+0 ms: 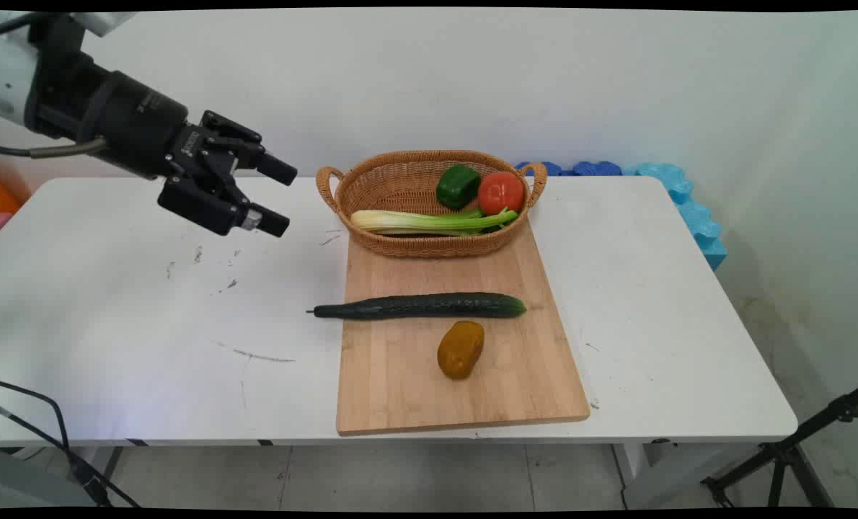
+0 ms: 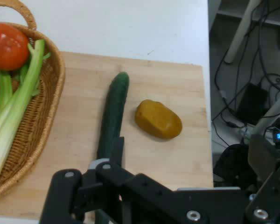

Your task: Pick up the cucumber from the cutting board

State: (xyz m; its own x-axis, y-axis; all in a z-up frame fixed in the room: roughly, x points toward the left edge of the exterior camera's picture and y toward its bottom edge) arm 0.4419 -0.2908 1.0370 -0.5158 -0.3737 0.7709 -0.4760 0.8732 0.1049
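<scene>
A: What is hidden or cut off?

B: In the hand view the hand's [image 2: 113, 161] black linkage covers the cucumber's [image 2: 113, 114] near end, and the wicker basket [image 2: 46, 112] runs off the left edge with only part of the tomato [image 2: 7, 45] and the celery stalk [image 2: 14, 112] showing. The green bell pepper [image 1: 458, 186] appears only in the main view. In that view the cucumber's [image 1: 420, 305] thin stem end overhangs the left edge of the cutting board [image 1: 400, 389].

A: State of the hand?

B: The hand [image 1: 279, 196] is raised above the left part of the desk [image 1: 112, 324], well apart from the basket [image 1: 400, 189]. Its two fingers stand apart; nothing is between them and they touch nothing.

A: Where do the nearest items lie?

B: The basket sits on the board's far end. The cucumber lies crosswise on the board, and the potato [image 1: 461, 349] lies just beside it on the near side, not touching.
</scene>
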